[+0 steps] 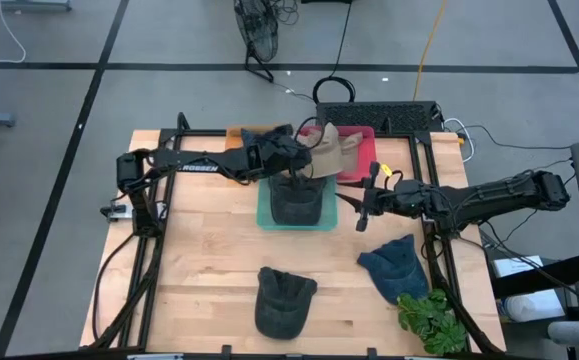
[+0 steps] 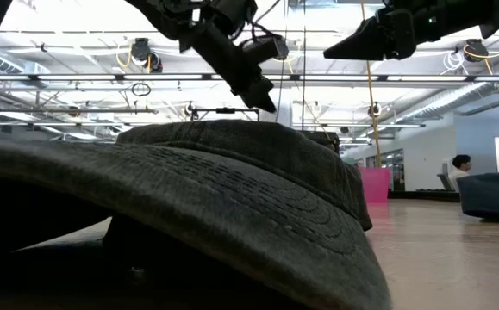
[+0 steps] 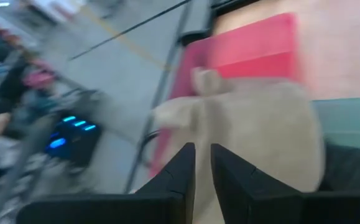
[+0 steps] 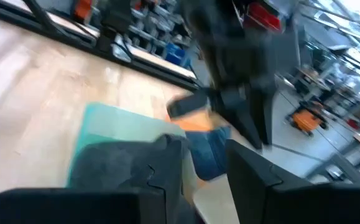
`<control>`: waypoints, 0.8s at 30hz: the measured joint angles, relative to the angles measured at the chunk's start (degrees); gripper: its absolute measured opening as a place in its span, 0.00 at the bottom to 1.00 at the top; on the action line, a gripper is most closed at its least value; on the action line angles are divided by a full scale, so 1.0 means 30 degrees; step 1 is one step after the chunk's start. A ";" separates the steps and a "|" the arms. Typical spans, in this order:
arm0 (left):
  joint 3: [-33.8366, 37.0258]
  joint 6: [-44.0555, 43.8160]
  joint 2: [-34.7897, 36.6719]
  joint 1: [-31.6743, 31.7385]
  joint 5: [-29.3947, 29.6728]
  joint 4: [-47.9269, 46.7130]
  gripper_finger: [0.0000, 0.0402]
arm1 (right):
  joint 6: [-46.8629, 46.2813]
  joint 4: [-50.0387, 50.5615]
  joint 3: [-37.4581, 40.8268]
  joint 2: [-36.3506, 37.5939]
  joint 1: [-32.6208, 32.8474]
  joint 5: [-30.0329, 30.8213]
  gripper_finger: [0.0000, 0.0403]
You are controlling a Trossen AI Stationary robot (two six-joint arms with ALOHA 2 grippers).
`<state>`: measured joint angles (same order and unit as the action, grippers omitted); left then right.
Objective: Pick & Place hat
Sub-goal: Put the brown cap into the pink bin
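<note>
Left gripper (image 1: 307, 160) nearly closed above tan hat (image 1: 333, 153) on red tray (image 1: 362, 137); right gripper (image 1: 363, 208) apart beside green tray (image 1: 263, 208); 2 hats near front.

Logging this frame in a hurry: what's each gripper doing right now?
Left gripper: nearly shut and empty, above the tan hat on the red tray.
Right gripper: open and empty, beside the teal tray.

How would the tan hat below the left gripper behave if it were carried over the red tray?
Probably floppy: the tan hat lies creased and uneven below the left gripper, on the red tray. It likely weighs little, being soft cloth. Expect sway or sag in transit; a narrow pinch may let fabric slip.
</note>
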<state>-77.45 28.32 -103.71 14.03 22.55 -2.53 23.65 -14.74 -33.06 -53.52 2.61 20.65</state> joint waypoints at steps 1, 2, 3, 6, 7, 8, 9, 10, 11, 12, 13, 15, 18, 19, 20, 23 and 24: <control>0.0000 0.0007 0.0241 -0.0211 0.0858 -0.0184 0.16 | 0.0003 0.0124 0.0000 0.0000 0.0000 0.0325 0.25; -0.0002 0.0011 0.0485 -0.0427 0.1587 -0.0348 0.16 | 0.0003 0.0222 0.0000 0.0000 -0.0002 0.0736 0.25; -0.0007 -0.0040 0.0825 -0.0627 0.2081 -0.0757 0.16 | 0.0004 0.0333 0.0000 0.0000 -0.0007 0.1200 0.25; 0.0000 -0.1019 0.1854 -0.1091 0.2319 -0.2400 0.16 | -0.0278 0.0606 0.0000 0.0000 -0.0015 0.2187 0.25; 0.0000 -0.1598 0.2180 -0.1180 0.2049 -0.2880 0.16 | -0.0573 0.0731 0.0000 0.0000 -0.0015 0.2148 0.25; 0.0002 -0.2217 0.2549 -0.1225 0.1582 -0.3520 0.16 | -0.0807 0.0902 0.0000 0.0000 -0.0015 0.1969 0.25; 0.0152 -0.2816 0.2893 -0.1225 0.0807 -0.3773 0.16 | -0.1016 0.1142 0.0000 0.0000 -0.0015 0.1519 0.25; 0.0485 -0.3188 0.3234 -0.1225 -0.0109 -0.3601 0.16 | -0.1300 0.1380 0.0000 0.0000 -0.0015 0.1091 0.25; 0.1026 -0.3389 0.3625 -0.1225 -0.1004 -0.3166 0.16 | -0.1655 0.1591 0.0000 -0.0007 -0.0016 0.0924 0.25; 0.1715 -0.3562 0.4058 -0.1225 -0.1868 -0.2656 0.16 | -0.2046 0.1704 0.0003 -0.0007 -0.0070 0.0636 0.25; 0.2545 -0.3745 0.4501 -0.1225 -0.2498 -0.1850 0.16 | -0.2533 0.1730 0.0000 -0.0007 -0.0162 0.0546 0.25; 0.4356 -0.4122 0.5274 -0.1158 -0.3521 0.0694 0.16 | -0.3654 0.2088 0.0000 0.0000 -0.0497 0.0544 0.25; 0.7016 -0.4775 0.6711 -0.0647 -0.5249 0.4164 0.16 | -0.6265 0.3127 0.0000 -0.0057 -0.1338 0.0520 0.25; 0.7697 -0.5094 0.7185 -0.0400 -0.6154 0.5266 0.16 | -0.7418 0.3596 0.0000 -0.0162 -0.1706 0.0409 0.25; 0.8405 -0.5377 0.7746 -0.0128 -0.7284 0.6049 0.16 | -0.8420 0.4219 0.0000 -0.0269 -0.2118 -0.0057 0.25; 0.9918 -0.6590 0.9296 0.0647 -1.1012 0.7848 0.16 | -1.0213 0.5053 0.0057 -0.0916 -0.3133 -0.2006 0.25; 1.0323 -0.6967 0.9788 0.0884 -1.2075 0.8052 0.16 | -1.0551 0.4822 0.0164 -0.1210 -0.3320 -0.2430 0.25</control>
<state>-46.48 7.42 -74.34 16.68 -13.68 21.63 -8.00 -0.27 -32.57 -57.15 -7.35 13.36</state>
